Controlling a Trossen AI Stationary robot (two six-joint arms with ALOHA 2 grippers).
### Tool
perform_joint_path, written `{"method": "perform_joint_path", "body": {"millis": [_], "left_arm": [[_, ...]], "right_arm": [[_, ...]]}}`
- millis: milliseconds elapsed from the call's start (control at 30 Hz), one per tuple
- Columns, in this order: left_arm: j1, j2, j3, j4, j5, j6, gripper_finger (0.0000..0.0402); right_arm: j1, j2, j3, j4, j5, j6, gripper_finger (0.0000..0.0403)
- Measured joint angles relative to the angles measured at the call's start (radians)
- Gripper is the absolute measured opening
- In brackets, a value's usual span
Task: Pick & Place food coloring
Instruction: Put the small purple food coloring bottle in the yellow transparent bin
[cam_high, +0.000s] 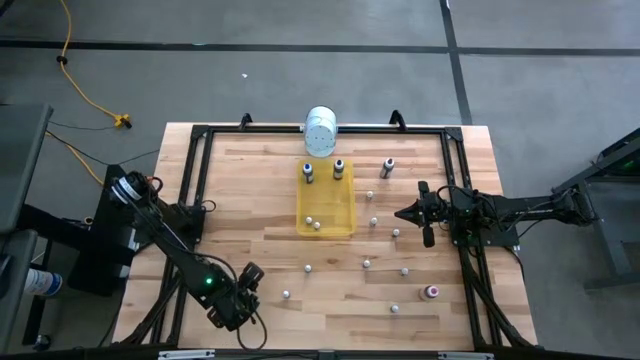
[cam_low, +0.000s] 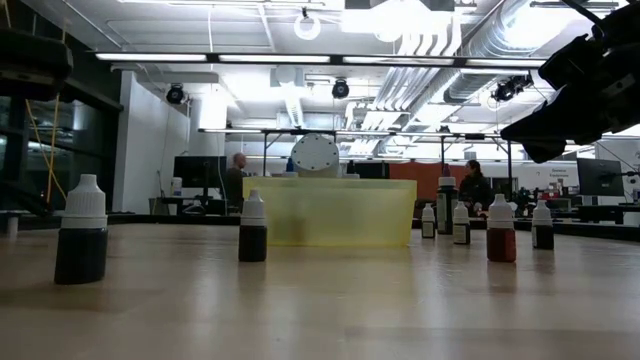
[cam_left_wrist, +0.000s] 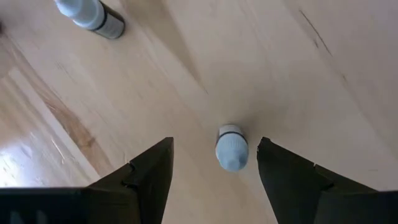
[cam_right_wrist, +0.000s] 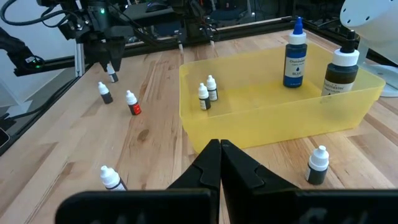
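Left gripper (cam_left_wrist: 214, 177) hangs over one tiny food coloring bottle (cam_left_wrist: 232, 148) on the bench (cam_left_wrist: 280, 62), jaws apart; it looks light, tippy, best pinched at the body. Right gripper (cam_right_wrist: 220, 163) waits closed.

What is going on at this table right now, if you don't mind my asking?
The robot is gathering small food coloring bottles into a yellow tray. The left end effector is open and poised around one standing bottle near the table's front left, not yet gripping it. The right end effector waits shut beside the tray. The tray already holds two tall bottles and two tiny ones; many more stand scattered on the table.
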Motion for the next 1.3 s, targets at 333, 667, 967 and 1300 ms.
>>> {"method": "perform_joint_path", "body": {"millis": [333, 667, 967, 1300], "left_arm": [[0.005, 0.0, 0.0, -0.003, 0.029, 0.0, 0.022], [0.005, 0.0, 0.0, -0.001, 0.03, -0.009, 0.0153], [0.005, 0.0, 0.0, 0.002, 0.048, -0.038, 0.0104], [0.005, -0.001, 0.0, 0.011, 0.049, -0.093, 0.0047]], "right_arm": [[0.0, 0.0, 0.0, 0.0, 0.0, 0.0, 0.0], [0.0, 0.0, 0.0, 0.0, 0.0, 0.0, 0.0], [0.0, 0.0, 0.0, 0.0, 0.0, 0.0, 0.0], [0.0, 0.0, 0.0, 0.0, 0.0, 0.0, 0.0]]}}
